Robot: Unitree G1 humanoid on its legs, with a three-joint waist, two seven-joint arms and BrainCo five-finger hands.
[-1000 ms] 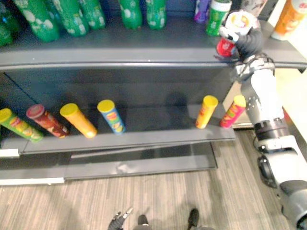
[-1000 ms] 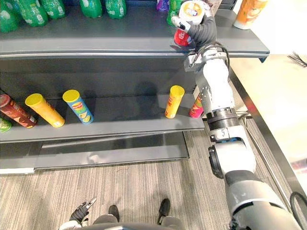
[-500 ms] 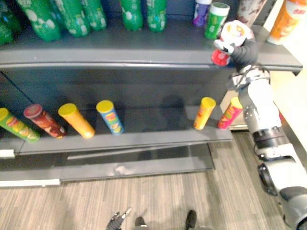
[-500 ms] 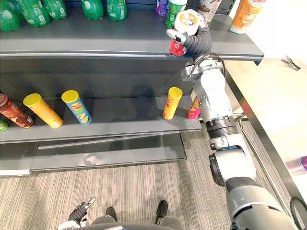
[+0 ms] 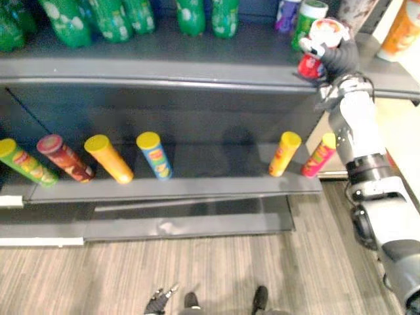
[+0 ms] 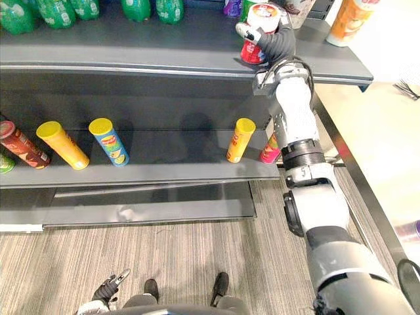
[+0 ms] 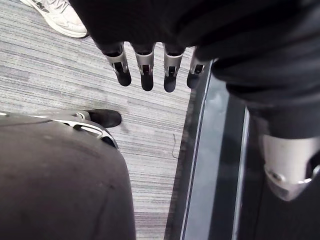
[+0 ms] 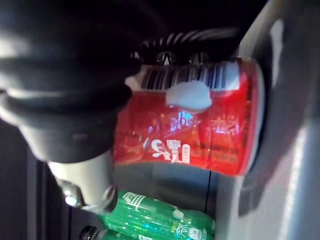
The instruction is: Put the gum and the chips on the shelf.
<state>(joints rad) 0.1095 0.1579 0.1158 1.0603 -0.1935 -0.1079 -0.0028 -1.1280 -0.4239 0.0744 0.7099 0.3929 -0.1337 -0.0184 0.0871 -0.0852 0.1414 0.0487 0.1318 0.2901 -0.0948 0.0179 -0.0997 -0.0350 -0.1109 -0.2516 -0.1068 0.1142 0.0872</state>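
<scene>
My right hand (image 5: pixel 339 58) is raised to the front edge of the top shelf (image 5: pixel 164 69), shut on a red gum bottle (image 5: pixel 314 52) with a white lid. The bottle (image 6: pixel 257 36) leans a little, with its base at the shelf surface near the right end. In the right wrist view the fingers (image 8: pixel 180 55) and thumb (image 8: pixel 85 175) wrap the red bottle (image 8: pixel 200 135), whose bottom rim lies against the grey shelf (image 8: pixel 295 150). My left hand (image 7: pixel 145 70) hangs low over the floor with straight fingers and holds nothing.
Green bottles (image 5: pixel 118 16) line the top shelf, with a green-and-white canister (image 5: pixel 307 18) and a purple one (image 5: pixel 286 14) right behind the gum bottle, and an orange container (image 5: pixel 401 29) further right. Several chip tubes (image 5: pixel 154 156) lean on the lower shelf (image 5: pixel 177 187). A person's white shoe (image 7: pixel 55 15) is on the floor.
The whole picture has shifted, so the camera moved. My right hand still holds the red bottle at the top shelf's front edge, now a little further in over the shelf.
</scene>
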